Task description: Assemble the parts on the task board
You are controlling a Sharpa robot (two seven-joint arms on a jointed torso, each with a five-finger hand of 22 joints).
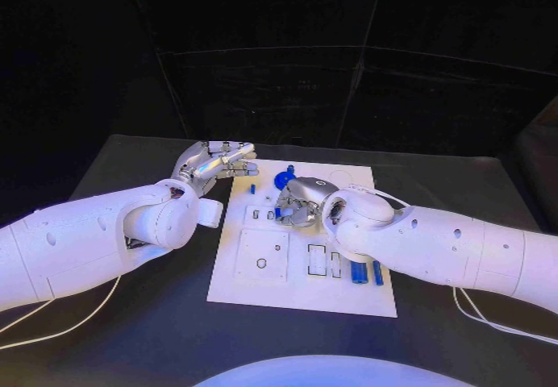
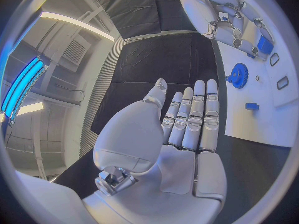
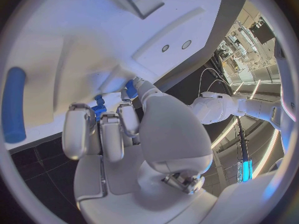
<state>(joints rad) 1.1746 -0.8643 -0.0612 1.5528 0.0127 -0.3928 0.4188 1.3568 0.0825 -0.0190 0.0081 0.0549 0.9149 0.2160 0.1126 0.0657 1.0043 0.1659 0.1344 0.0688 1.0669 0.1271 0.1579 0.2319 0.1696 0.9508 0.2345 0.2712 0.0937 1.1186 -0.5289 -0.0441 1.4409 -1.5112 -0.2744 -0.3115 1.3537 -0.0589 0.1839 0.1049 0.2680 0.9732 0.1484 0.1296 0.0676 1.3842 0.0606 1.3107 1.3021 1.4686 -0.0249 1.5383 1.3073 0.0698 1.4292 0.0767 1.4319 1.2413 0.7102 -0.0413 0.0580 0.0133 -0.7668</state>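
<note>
The white task board lies in the middle of the table. My right hand is over its upper middle, fingers curled down, pinching a small blue part against the board; the same part shows between the fingertips and as the blue piece under that hand. My left hand hovers at the board's far left corner, fingers straight and together, holding nothing; its flat palm faces the board. A blue gear stands between the hands.
A small blue piece lies near the board's left edge by the left hand. Two blue pegs lie at the board's lower right, beside rectangular slots. A blue cylinder lies on the board. Black table surrounds the board.
</note>
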